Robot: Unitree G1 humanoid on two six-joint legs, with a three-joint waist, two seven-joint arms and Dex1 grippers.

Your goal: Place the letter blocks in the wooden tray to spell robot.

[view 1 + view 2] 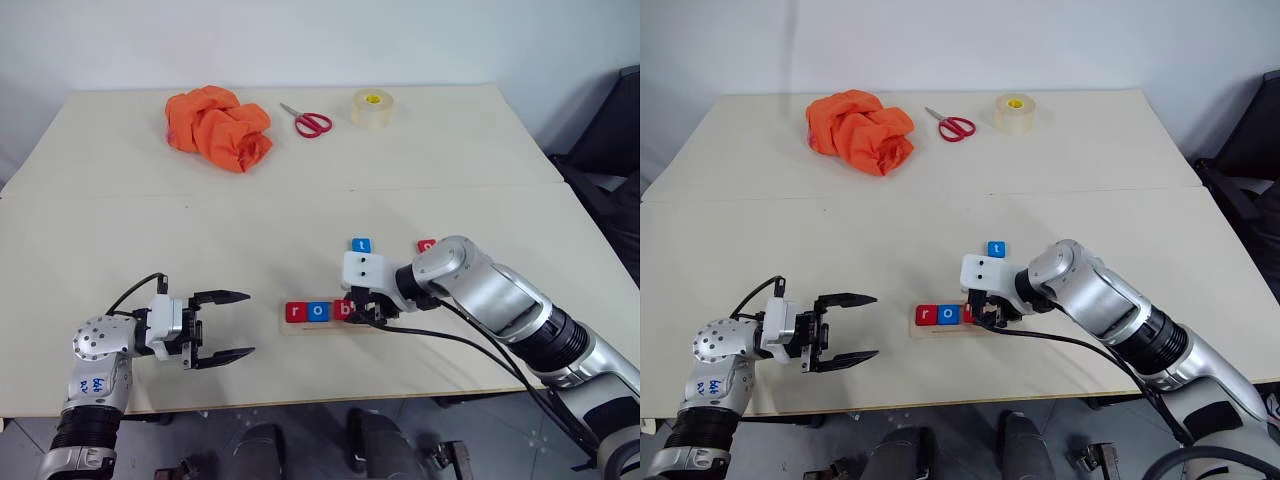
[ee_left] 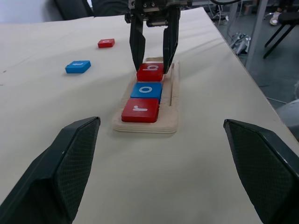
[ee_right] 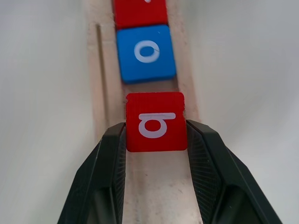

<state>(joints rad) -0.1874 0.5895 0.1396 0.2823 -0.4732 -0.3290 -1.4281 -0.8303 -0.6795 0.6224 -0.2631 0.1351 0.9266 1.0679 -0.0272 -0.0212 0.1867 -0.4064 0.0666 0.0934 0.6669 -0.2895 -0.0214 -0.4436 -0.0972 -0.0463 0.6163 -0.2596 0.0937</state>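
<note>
The wooden tray [image 2: 171,106] lies near the table's front edge. In its groove sit a red r block [image 2: 140,109] and a blue o block [image 2: 146,89]. My right gripper [image 1: 362,312] is shut on a red b block [image 3: 156,120], holding it by two sides low over the groove, a small gap from the blue o. A blue t block [image 1: 362,245] and a red o block [image 1: 427,245] lie loose on the table behind the tray. My left gripper [image 1: 232,325] hangs open and empty to the left of the tray, pointing at it.
At the back of the table are a crumpled orange cloth [image 1: 218,127], red-handled scissors [image 1: 308,121] and a roll of clear tape [image 1: 372,108]. A seam crosses the tabletop [image 1: 120,240] between them and the tray. A black chair [image 1: 615,150] stands off the right edge.
</note>
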